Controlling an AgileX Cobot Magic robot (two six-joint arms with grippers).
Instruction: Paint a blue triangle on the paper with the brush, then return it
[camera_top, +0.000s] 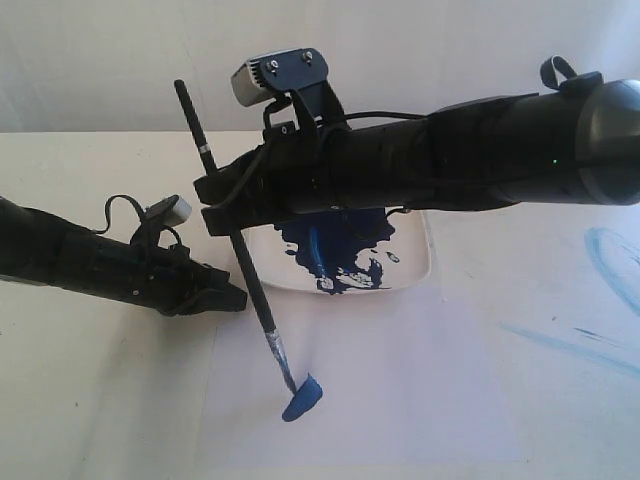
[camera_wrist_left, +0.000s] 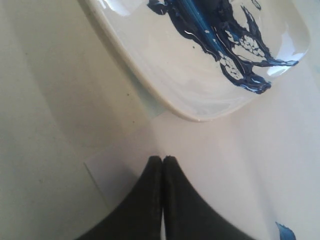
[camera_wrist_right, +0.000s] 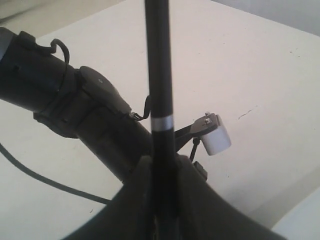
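While the right gripper (camera_top: 220, 205) stood clamped on the black handle of the brush (camera_top: 250, 280), just below its thin silver band, the brush leaned steeply with its bristles down. Blue-stained tip met the paper (camera_top: 420, 390) at the upper edge of a short, thick blue dab (camera_top: 301, 399), the only mark seen on the sheet. Wrist view confirmed the handle pinched between both fingers.

Right arm reached in from the right, passing over the square white plate (camera_top: 422, 268). Plate held an irregular navy paint splash (camera_top: 335, 250) and lay at the far edge of the paper; overlap with the sheet could not be determined.

Left gripper (camera_top: 238, 298) sat low by the paper's far left corner, near the brush handle but apart from it. Its jaws were pressed together with nothing between them. Contact with the surface could not be determined.

Faint light-blue streaks (camera_top: 610, 260) marked the cream table (camera_top: 100, 400) to the right of the paper.
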